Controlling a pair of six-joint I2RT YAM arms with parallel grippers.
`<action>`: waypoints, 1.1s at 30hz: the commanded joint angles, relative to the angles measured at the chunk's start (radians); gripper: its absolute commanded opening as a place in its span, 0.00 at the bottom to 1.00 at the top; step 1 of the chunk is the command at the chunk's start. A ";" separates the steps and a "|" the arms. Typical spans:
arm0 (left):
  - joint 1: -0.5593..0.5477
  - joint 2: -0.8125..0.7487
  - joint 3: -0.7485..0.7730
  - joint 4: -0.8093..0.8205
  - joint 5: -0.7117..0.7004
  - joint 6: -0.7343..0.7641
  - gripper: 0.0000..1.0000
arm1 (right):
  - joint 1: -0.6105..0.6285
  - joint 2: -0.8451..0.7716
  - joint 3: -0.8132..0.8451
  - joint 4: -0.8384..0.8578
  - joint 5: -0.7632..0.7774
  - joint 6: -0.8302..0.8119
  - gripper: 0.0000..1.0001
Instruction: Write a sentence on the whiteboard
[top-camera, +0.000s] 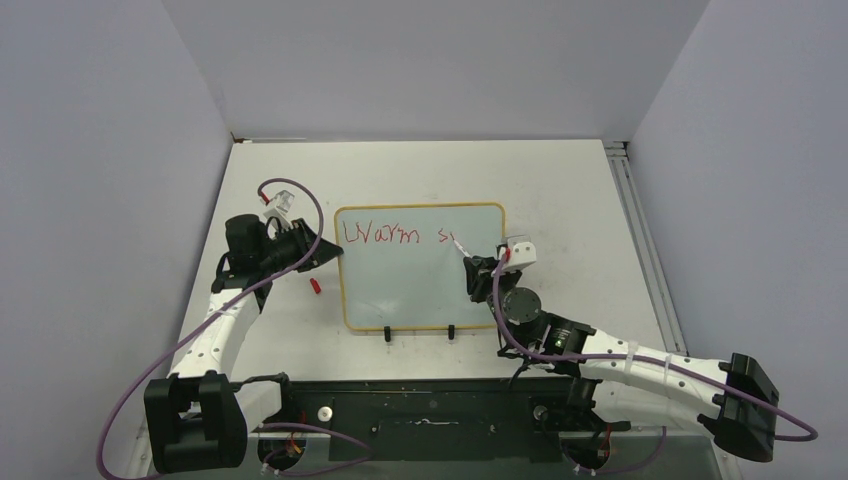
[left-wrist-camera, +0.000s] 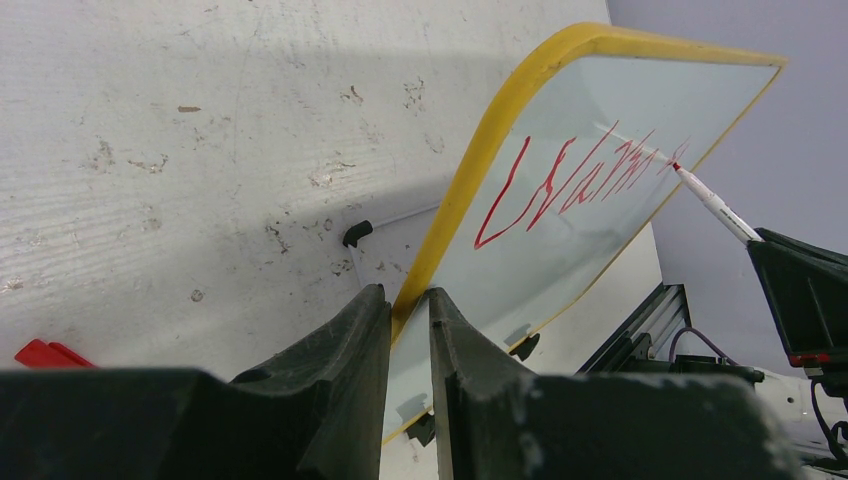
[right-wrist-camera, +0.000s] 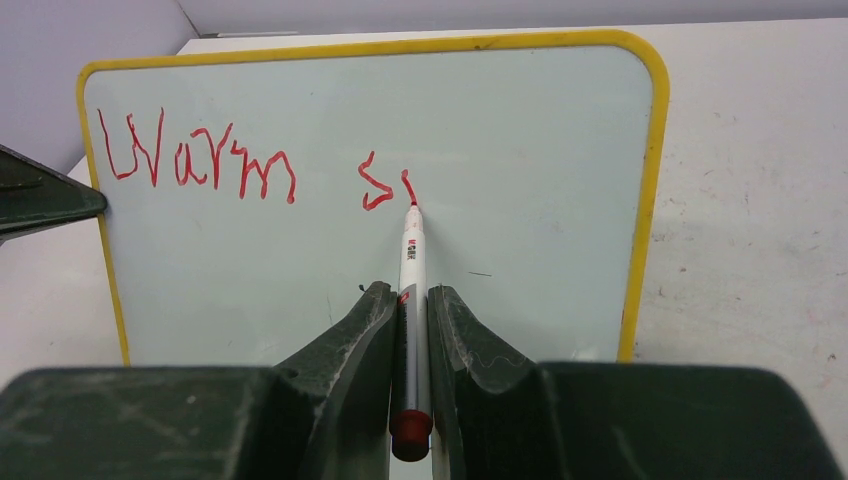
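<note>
Two claws work at one whiteboard (top-camera: 420, 290), which sits near the middle of the white counter (top-camera: 570, 200) on its two small black feet (top-camera: 387, 333), its writing face turned toward the arms. The left claw (left-wrist-camera: 408, 300) is pinched on the board's yellow-orange frame at the left edge, one finger on each side of it. The right claw (right-wrist-camera: 410, 295) is pressed together on a white-barrelled red marker (right-wrist-camera: 411, 255), gripping it near the back end, with the barrel pointing away from the wrist. The marker's tip touches the glossy surface in the upper half of the board, right of centre. So far the sentence (right-wrist-camera: 200, 165) reads "Warm" in thin red letters along the top left, then an "s" and a short stroke that ends at the tip. One small red cap (top-camera: 315, 286) lies on the counter just left of the board, below the left claw.
</note>
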 joint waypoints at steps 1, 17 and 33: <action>-0.004 -0.022 0.045 0.015 0.016 0.016 0.19 | 0.005 0.005 -0.003 0.001 0.007 0.007 0.05; -0.005 -0.016 0.046 0.013 0.015 0.019 0.19 | -0.011 0.056 0.053 0.094 0.026 -0.070 0.05; -0.005 -0.016 0.046 0.013 0.016 0.019 0.19 | -0.028 0.028 0.051 0.091 0.049 -0.084 0.05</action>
